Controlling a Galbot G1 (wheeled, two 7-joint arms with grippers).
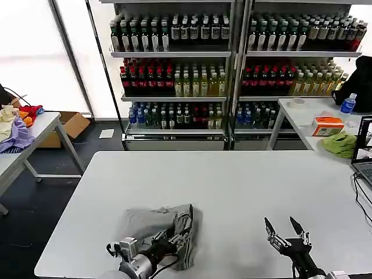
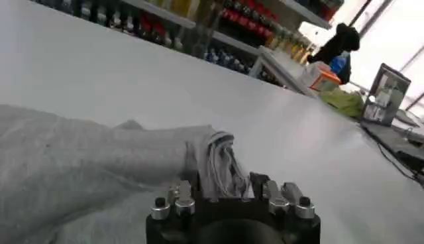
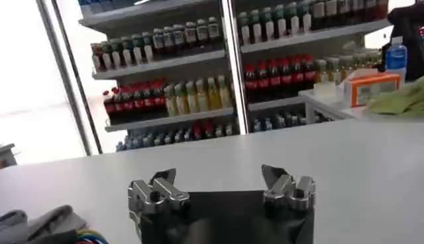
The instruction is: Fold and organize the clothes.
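Observation:
A light grey shirt lies crumpled and partly folded on the white table near its front left. My left gripper is at the shirt's right edge and shut on a bunched fold. In the left wrist view that fold rises between the fingers of the left gripper, and the rest of the shirt spreads away flat. My right gripper hovers open over bare table at the front right, well apart from the shirt. In the right wrist view the right gripper holds nothing, and the shirt shows off to one side.
Shelves of bottles stand behind the table. A side table at the left carries lilac, red and yellow garments. A right-hand table holds a green cloth, an orange box, a blue bottle and a laptop.

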